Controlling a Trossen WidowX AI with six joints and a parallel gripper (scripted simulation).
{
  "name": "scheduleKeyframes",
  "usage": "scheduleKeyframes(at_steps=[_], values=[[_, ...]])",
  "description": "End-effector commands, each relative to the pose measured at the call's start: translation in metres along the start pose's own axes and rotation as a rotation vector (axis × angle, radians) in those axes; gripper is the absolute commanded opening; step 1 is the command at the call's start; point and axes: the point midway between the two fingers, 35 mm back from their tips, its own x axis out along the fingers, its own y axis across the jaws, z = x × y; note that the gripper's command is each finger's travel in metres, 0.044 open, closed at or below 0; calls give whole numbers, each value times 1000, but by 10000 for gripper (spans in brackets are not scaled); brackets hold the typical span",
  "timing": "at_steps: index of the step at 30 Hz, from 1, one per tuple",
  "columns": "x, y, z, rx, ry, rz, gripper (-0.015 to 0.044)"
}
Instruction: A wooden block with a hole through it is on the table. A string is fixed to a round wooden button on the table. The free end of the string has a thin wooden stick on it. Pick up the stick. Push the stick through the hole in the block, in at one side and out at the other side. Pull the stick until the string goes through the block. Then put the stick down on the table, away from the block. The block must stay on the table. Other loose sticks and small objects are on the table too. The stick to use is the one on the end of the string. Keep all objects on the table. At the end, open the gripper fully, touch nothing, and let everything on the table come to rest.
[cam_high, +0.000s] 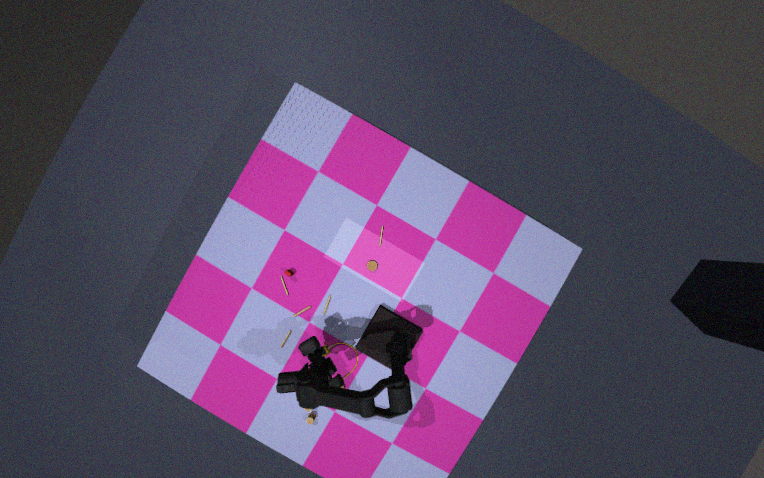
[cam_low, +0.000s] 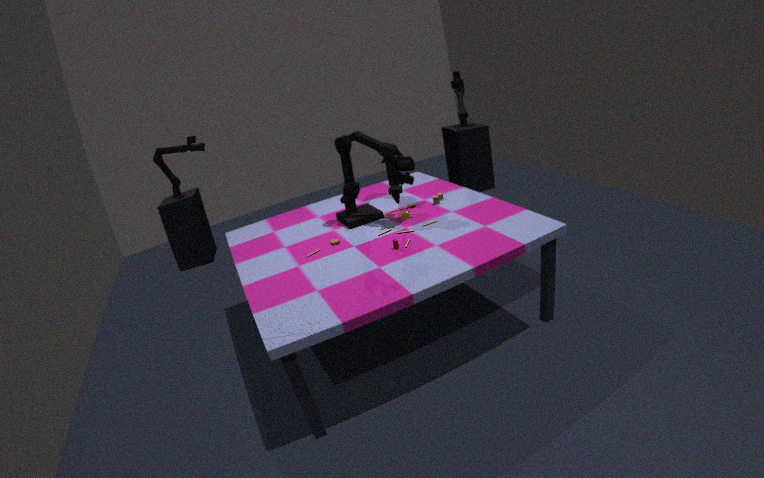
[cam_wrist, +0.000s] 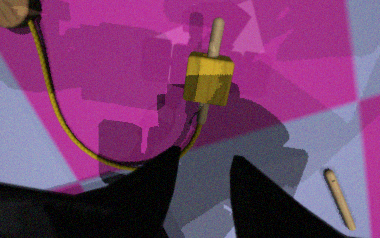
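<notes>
And here's the arm (cam_high: 340, 397) (cam_low: 374, 143), black all over, slim links joined by chunky rounded joints, and those dark fingers taper to narrow tips!
</notes>
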Motion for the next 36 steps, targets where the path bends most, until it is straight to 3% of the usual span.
scheduleKeyframes(at_steps=[1,5,25,36], values=[[-9,2,-4,-2,12,6,124],[-7,0,0,62,-4,-1,124],[-8,0,34,1941,-15,18,124],[-8,1,45,2601,-7,24,124]])
